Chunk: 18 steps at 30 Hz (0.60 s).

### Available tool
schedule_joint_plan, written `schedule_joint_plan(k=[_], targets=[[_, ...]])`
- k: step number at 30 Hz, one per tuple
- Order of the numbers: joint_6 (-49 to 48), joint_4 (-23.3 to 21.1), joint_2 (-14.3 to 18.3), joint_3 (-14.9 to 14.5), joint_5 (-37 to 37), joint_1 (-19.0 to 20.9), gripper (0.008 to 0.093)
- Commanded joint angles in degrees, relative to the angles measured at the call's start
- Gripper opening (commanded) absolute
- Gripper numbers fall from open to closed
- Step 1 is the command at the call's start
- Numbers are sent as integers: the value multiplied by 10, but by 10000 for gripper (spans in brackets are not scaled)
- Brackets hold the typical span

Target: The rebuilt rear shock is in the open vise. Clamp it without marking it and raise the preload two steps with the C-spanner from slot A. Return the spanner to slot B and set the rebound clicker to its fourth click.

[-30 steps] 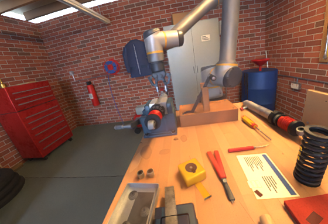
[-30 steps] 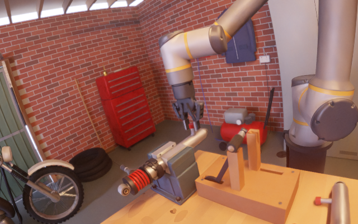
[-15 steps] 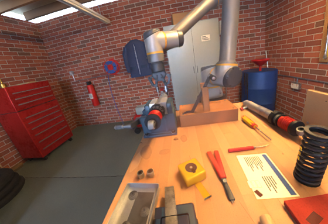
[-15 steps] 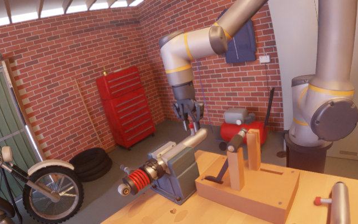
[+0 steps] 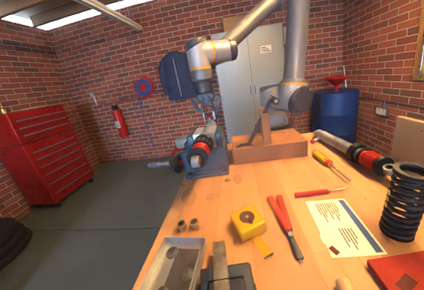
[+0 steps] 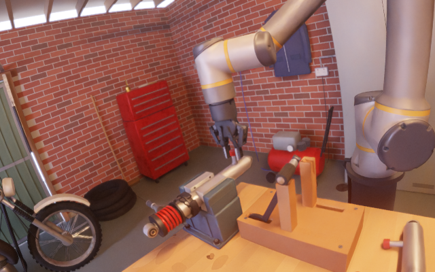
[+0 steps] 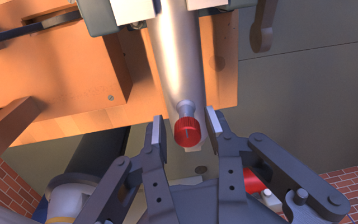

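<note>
The rear shock (image 6: 196,200) is partly hidden by the blue vise (image 6: 213,207) whose jaws enclose its body, with its red spring (image 5: 200,148) sticking out on one side and its silver tube (image 7: 175,64) on the other. At the tube's end sits the red rebound clicker (image 7: 187,133), a knurled knob with a white index line. The C-spanner (image 6: 281,190) stands in the wooden rack (image 6: 301,224) beside the vise. My gripper (image 7: 186,131) hangs over the tube's end with the clicker between its fingers; it is open and holds nothing.
A metal tray (image 5: 174,263) sits at the bench's near edge, with a yellow tape measure (image 5: 248,223), red pliers (image 5: 284,223), screwdrivers (image 5: 329,163), a paper sheet (image 5: 342,227), a black coil spring (image 5: 403,203) and a second shock (image 5: 352,150) spread over the bench top.
</note>
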Motion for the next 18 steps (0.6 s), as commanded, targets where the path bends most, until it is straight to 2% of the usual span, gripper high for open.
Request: schedule_joint_plan(k=[1,18], targets=[[0,0,0,0,0,0,447],[0,0,0,0,0,0,402]])
